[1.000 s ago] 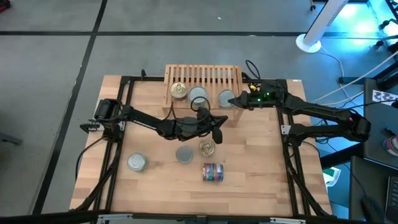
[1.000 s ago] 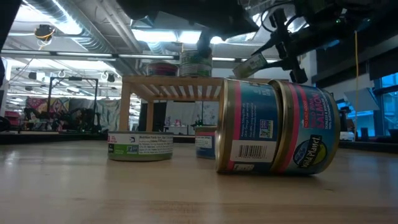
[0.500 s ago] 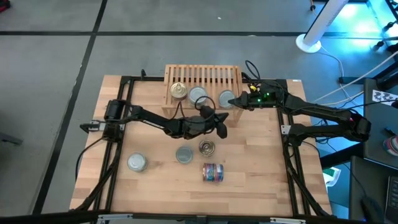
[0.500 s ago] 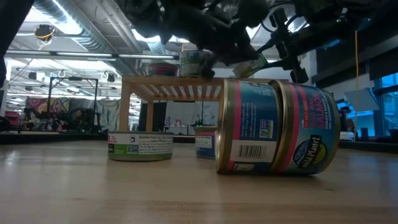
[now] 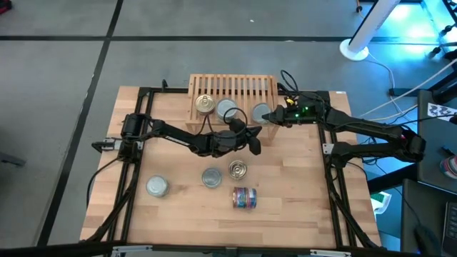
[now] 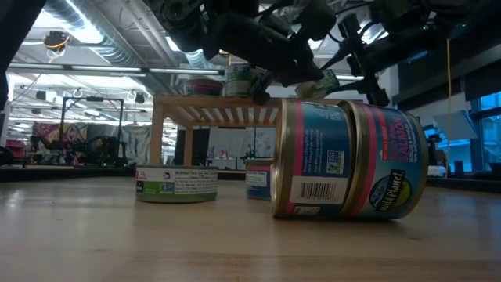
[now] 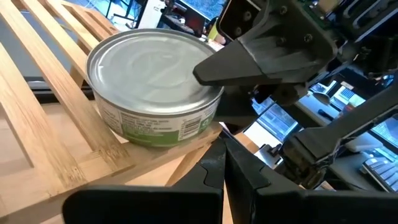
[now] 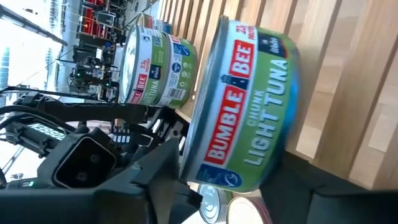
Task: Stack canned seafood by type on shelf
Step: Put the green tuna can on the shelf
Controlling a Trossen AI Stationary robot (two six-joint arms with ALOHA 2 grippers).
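The shelf [image 5: 233, 91] is a light-wood slatted rack at the table's far edge, with three tins on its top: a gold-lidded one [image 5: 205, 105], a silver-lidded one [image 5: 227, 109] and a green-labelled tuna tin [image 5: 260, 113] at the right front. My right gripper [image 5: 270, 115] is opening at that tuna tin [image 8: 249, 118]. My left gripper [image 5: 251, 143] hangs shut and empty just before the shelf's front edge, facing the same tin [image 7: 152, 81]. Other tins stand on the table. My right gripper has the green-labelled tuna tin between its two parting fingers. The fingers [image 7: 249, 59] come in level from the table's right. The tin is tilted at the shelf's front edge.
On the table in front of the shelf stand a silver-lidded tin [image 5: 157, 186], a grey tin [image 5: 211, 177] and a gold-lidded tin [image 5: 237, 169]. A blue-red labelled pair [image 5: 245, 198] lies on its side nearest the near edge [image 6: 352, 160]. A black frame borders the table.
My left gripper has moved from above the gold-lidded table tin toward the far edge, up to the shelf's front. The right gripper and the tins have kept their places.
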